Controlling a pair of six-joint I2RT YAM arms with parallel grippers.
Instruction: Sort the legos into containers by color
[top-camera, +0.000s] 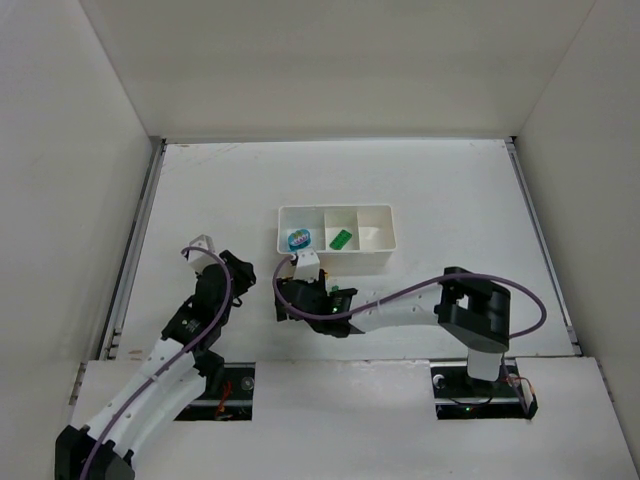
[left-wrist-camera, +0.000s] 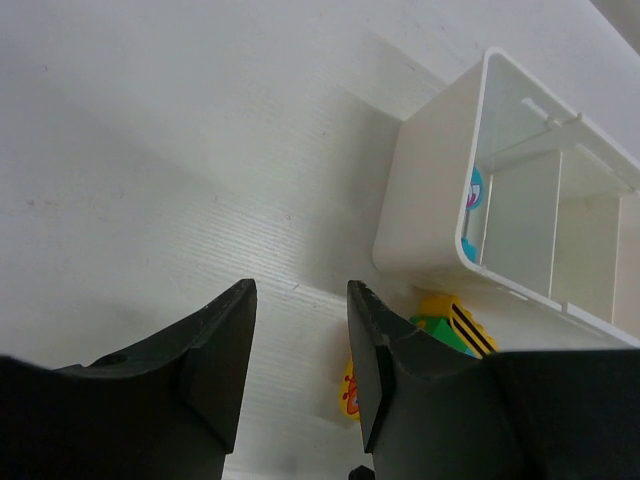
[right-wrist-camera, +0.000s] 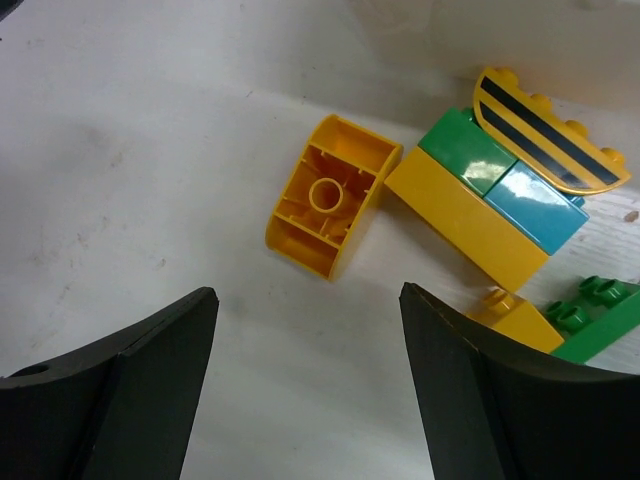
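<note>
The white three-compartment tray (top-camera: 385, 260) holds a teal-blue piece (top-camera: 298, 240) in its left cell and a green brick (top-camera: 340, 238) in the middle cell. My right gripper (right-wrist-camera: 305, 295) is open and empty, just short of a yellow brick (right-wrist-camera: 330, 195) lying on its side. Beyond it are a long yellow brick (right-wrist-camera: 465, 218), a green brick (right-wrist-camera: 465, 155), a teal brick (right-wrist-camera: 535, 200), a striped yellow arch (right-wrist-camera: 545, 130) and a flat green brick (right-wrist-camera: 595, 310). My left gripper (left-wrist-camera: 300, 290) is open and empty, left of the tray (left-wrist-camera: 430, 200).
In the top view the right arm (top-camera: 400, 305) lies across the table in front of the tray and hides most of the loose bricks. High white walls enclose the table on three sides. A yellow piece with an orange print (left-wrist-camera: 350, 390) lies by the left gripper's right finger.
</note>
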